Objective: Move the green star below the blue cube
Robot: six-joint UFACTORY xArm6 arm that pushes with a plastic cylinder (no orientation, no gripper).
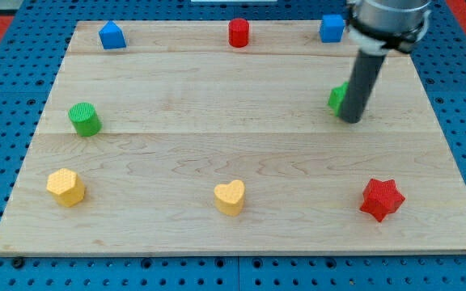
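Observation:
The green star (pixel 337 98) lies at the view's right on the wooden board (pixel 217 137), mostly hidden behind my rod. My tip (pixel 350 120) rests on the board touching the star's right side. The blue cube (pixel 332 27) sits at the view's top right edge of the board, above the star and apart from it.
A second blue block (pixel 112 35) sits at the top left, a red cylinder (pixel 239 33) at the top middle. A green cylinder (pixel 84 119) is at the left, a yellow block (pixel 65 187) at the bottom left, a yellow heart (pixel 230 197) at the bottom middle, a red star (pixel 381 199) at the bottom right.

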